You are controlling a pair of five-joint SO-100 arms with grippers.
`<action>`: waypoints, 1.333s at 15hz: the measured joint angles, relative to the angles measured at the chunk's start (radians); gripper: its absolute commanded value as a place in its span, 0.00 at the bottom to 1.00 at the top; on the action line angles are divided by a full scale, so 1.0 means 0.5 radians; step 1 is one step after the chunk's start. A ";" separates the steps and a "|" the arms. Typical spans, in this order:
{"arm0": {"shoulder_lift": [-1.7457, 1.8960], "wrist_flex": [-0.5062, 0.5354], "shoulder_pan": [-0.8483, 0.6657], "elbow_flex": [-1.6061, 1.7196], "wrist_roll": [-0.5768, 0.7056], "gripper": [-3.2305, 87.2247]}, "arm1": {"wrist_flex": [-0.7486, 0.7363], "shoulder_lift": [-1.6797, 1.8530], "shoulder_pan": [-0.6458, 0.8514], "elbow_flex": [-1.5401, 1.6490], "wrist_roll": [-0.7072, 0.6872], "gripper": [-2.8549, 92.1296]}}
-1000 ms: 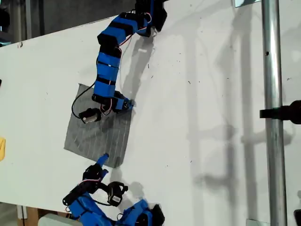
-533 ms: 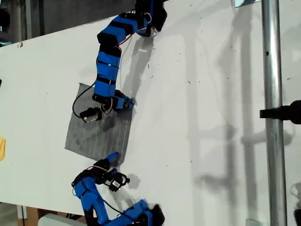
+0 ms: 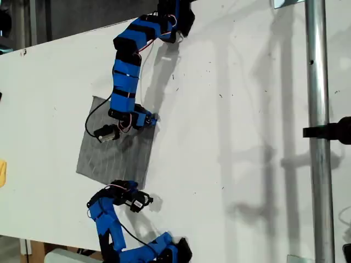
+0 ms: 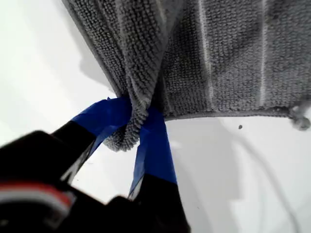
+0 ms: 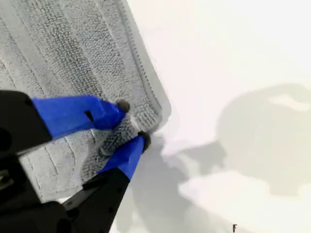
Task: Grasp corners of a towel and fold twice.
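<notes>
My first gripper point(image 4: 136, 131) is clamped on the towel point(image 4: 218, 58): its two blue fingers point(image 4: 153, 145) squeeze a bunched corner point(image 4: 127, 138) between them, and the grey cloth rises off the white table point(image 4: 43, 82) in a fold just there. My second gripper point(image 5: 132, 124) is closed as well, pinching a ridge of the striped cloth just inside another rounded corner point(image 5: 158, 114), with the rest of that part lying flat. In the exterior view the towel point(image 3: 112, 159) lies spread on the table point(image 3: 230, 109), in the half toward the exterior view's left, between the far edge and the near edge. One blue arm point(image 3: 126, 76) reaches in from the far edge to the cloth's corner on that side, and another arm point(image 3: 107, 219) comes from the near edge to the corner nearest it; I cannot tell which of these is my first and which my second. A small yellow object point(image 3: 2, 173) sits at the exterior view's left border, well apart from the towel.
</notes>
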 measured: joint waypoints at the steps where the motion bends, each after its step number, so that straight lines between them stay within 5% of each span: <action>1: 0.000 0.000 0.009 0.000 -0.006 0.00 | 0.000 0.000 0.000 0.000 0.000 0.03; 7: 0.408 0.163 0.414 0.156 -0.356 0.00 | -0.003 0.175 -0.144 0.264 0.110 0.03; 11: 1.117 0.190 1.197 0.626 -1.123 0.00 | 0.000 0.687 -0.561 0.752 0.509 0.03; 15: 1.206 0.003 1.914 0.742 -1.896 0.00 | 0.055 0.856 -1.037 0.807 1.028 0.03; 20: 1.046 -0.012 2.295 0.537 -2.215 0.00 | 0.055 0.914 -1.427 0.736 1.436 0.03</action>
